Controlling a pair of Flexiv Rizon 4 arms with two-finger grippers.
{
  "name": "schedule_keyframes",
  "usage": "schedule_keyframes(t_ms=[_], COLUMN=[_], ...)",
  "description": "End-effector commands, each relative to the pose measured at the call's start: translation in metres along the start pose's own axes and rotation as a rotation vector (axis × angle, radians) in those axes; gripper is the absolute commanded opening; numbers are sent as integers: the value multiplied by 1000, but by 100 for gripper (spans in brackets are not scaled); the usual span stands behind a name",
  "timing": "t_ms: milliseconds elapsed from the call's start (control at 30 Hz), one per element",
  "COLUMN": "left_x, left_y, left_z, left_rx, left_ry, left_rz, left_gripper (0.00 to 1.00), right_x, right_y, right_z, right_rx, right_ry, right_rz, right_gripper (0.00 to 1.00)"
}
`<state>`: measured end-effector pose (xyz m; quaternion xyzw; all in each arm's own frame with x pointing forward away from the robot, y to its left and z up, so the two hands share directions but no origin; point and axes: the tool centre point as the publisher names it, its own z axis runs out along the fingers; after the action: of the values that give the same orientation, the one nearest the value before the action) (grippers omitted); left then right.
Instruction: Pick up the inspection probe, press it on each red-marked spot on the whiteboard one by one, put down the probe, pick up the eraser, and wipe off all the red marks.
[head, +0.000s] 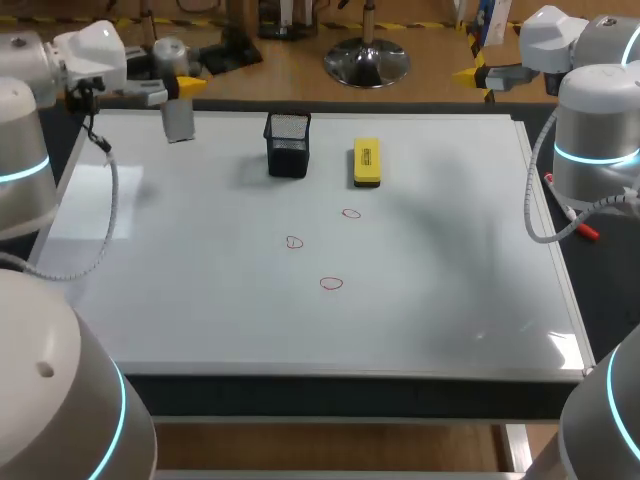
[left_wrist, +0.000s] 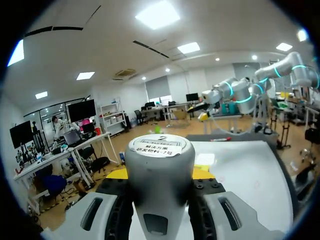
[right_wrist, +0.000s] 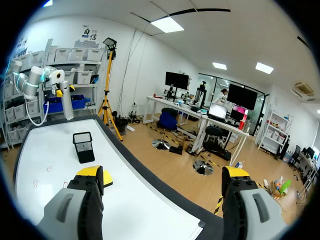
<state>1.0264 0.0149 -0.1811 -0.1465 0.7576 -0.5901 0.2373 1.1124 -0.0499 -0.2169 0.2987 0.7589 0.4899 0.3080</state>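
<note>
Hanging upright in left end effector (head: 186, 88): grey probe (head: 179, 122).

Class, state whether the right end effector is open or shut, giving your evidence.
Open. On the right end effector, the yellow-tipped fingers stand wide apart with nothing between them.

Left gripper (head: 183, 88) over the whiteboard's (head: 200, 310) far left corner, grey probe (head: 178, 120) upright, apparently gripped. Mesh holder (head: 288, 146) beside yellow eraser (head: 367, 163); three red marks (head: 331, 284) nearer.

Black mesh cup (head: 287, 145) upright — red marker (head: 586, 231), perhaps, well apart.
</note>
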Motion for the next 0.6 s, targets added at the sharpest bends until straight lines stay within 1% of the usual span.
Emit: schedule_keyframes(t_ms=[33, 233, 600], left_x=[5, 3, 3], left_y=[3, 8, 8], left_z=[-10, -17, -17], left_rx=[8, -11, -11], left_ry=[-98, -115, -115], left_rz=[1, -1, -1], left_gripper=[0, 0, 0], right_x=[0, 0, 0], right_y=[0, 0, 0], right_z=[0, 0, 0], right_rx=[0, 0, 0], right_ry=[1, 1, 1], right_rz=[0, 0, 0], right_gripper=[100, 100, 100])
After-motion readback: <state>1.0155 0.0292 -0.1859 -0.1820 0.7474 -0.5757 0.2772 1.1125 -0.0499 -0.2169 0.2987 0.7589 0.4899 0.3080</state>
